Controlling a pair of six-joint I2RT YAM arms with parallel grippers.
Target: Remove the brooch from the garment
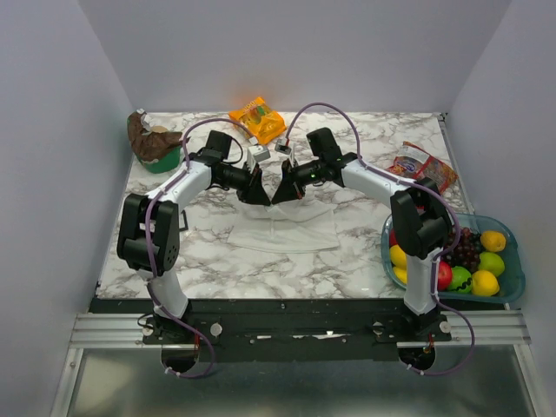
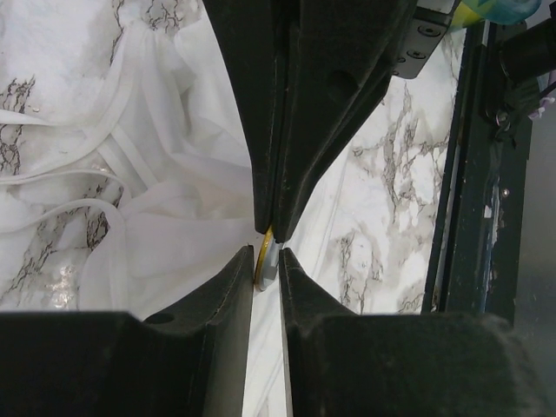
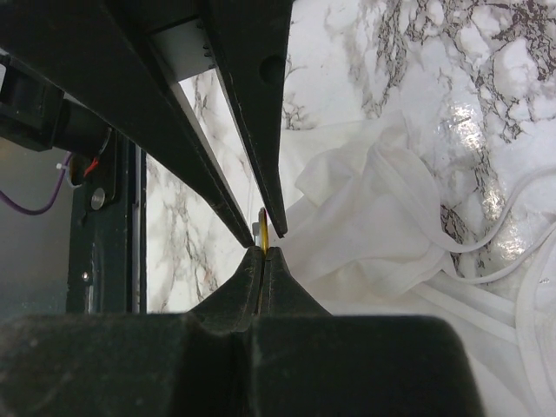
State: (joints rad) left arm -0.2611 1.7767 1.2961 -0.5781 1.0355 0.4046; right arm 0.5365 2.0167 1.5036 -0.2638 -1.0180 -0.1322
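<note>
The garment (image 1: 282,233) is a white thin top lying crumpled on the marble table; it also shows in the left wrist view (image 2: 156,200) and the right wrist view (image 3: 391,217). My two grippers meet tip to tip just above its far edge. The brooch (image 2: 266,259) is a small golden disc seen edge-on, and its yellow rim also shows in the right wrist view (image 3: 262,228). My right gripper (image 3: 262,252) is shut on one side of it. My left gripper (image 2: 266,261) is closing on the opposite side, fingers still slightly open. In the top view the brooch is hidden between the left gripper (image 1: 259,195) and right gripper (image 1: 280,195).
An orange snack bag (image 1: 257,119) lies at the back centre. A red snack bag (image 1: 421,167) lies at the right. A blue fruit basket (image 1: 512,261) is at the right edge. A green bowl (image 1: 161,159) holding a brown thing is at the back left.
</note>
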